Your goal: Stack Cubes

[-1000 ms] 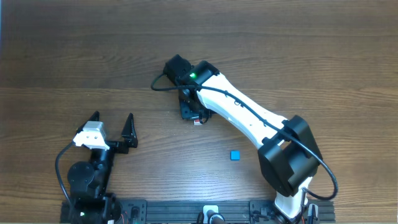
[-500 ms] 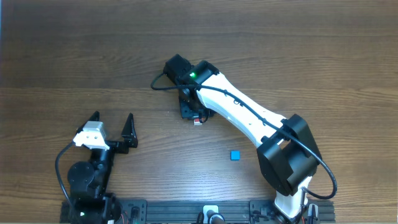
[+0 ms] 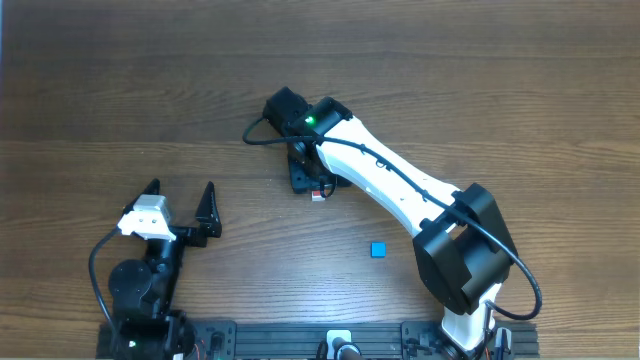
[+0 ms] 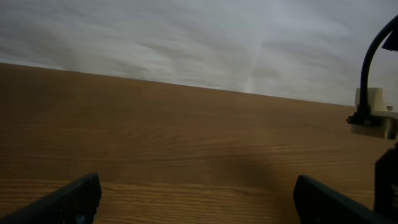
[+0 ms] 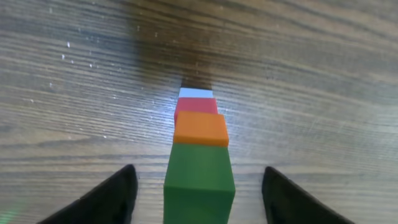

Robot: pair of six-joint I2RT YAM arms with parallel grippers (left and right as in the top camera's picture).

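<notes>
A stack of cubes stands under my right gripper: white at the bottom, then red, orange and green on top. The right gripper is open, its fingers on either side of the green cube with a gap on each side. In the top view the right gripper is at mid-table, and a sliver of the stack peeks out beside it. A single blue cube lies apart, nearer the arm bases. My left gripper is open and holds nothing, low at the left.
The brown wooden table is bare around the stack. The right arm slants from its base at the lower right to mid-table. A black cable and part of the other arm show in the left wrist view.
</notes>
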